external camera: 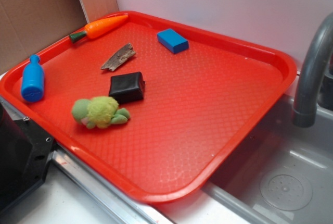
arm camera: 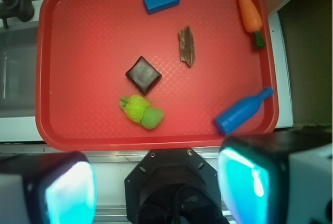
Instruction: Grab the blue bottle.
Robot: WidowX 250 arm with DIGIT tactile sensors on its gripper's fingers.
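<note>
The blue bottle (external camera: 32, 81) lies on its side by the left rim of the red tray (external camera: 281, 60), cap pointing away toward the back. From the wrist view the blue bottle (arm camera: 242, 112) lies near the tray's (arm camera: 44, 52) lower right corner, just above my right finger. My gripper (arm camera: 156, 187) hangs high above the tray's near edge. It is open, its two cyan pads (arm camera: 70, 193) far apart with nothing between them. The exterior view does not show the gripper.
Also on the tray: a green plush toy (external camera: 100, 112), a black square block (external camera: 127, 87), a wood piece (external camera: 118, 57), a flat blue block (external camera: 173, 40), an orange carrot (external camera: 101, 27). A grey faucet (external camera: 312, 62) and sink (external camera: 281, 182) stand to the right. The black robot base (external camera: 21, 156) sits at the lower left.
</note>
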